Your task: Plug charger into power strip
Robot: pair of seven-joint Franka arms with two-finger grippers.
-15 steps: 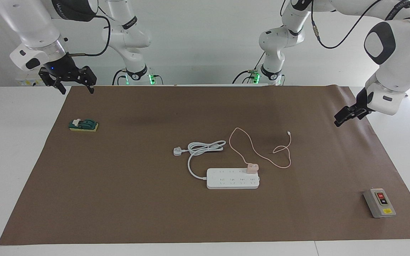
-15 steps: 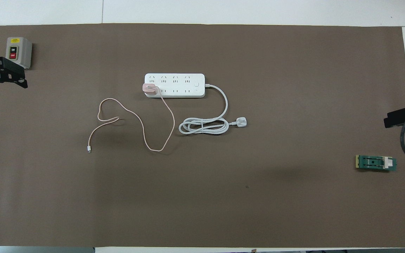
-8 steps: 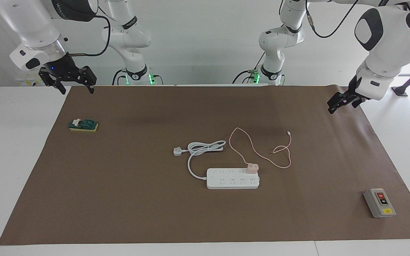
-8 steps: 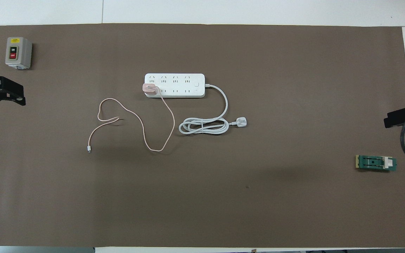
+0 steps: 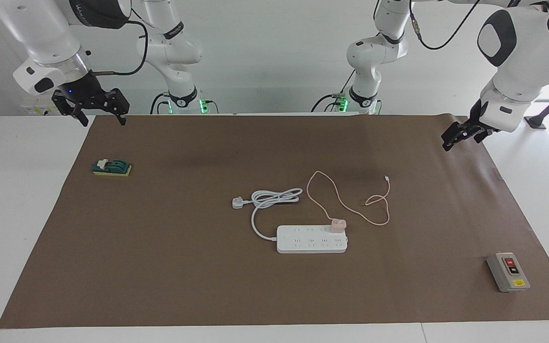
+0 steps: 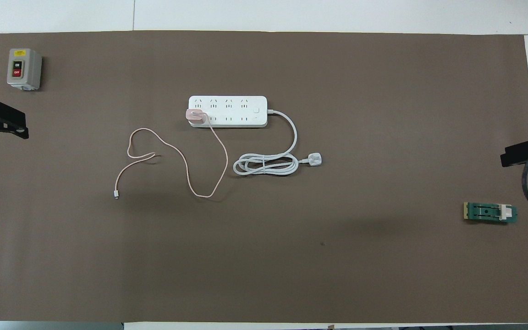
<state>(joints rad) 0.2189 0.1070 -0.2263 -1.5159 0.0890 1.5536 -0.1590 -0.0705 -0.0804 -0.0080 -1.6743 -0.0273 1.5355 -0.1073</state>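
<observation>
On the worktop [image 5: 160, 267], the power strip [image 5: 311, 239] carries the charger [image 5: 338, 225] seated at its left-arm end. Right gripper [image 5: 97, 112] hangs spread and empty over the mat's corner; left gripper [image 5: 460, 136], empty, hovers angled down, spread unclear.

A pale-pink charger [image 5: 338, 225] sits on the white power strip [image 5: 311, 239], mid-frame on a plain brown mat [image 5: 184, 267]. Lower right, a grey box [image 5: 508, 272] shows red and black buttons and a yellow label; centre left lies a dark-green block [image 5: 111, 167] on a yellow base.
</observation>
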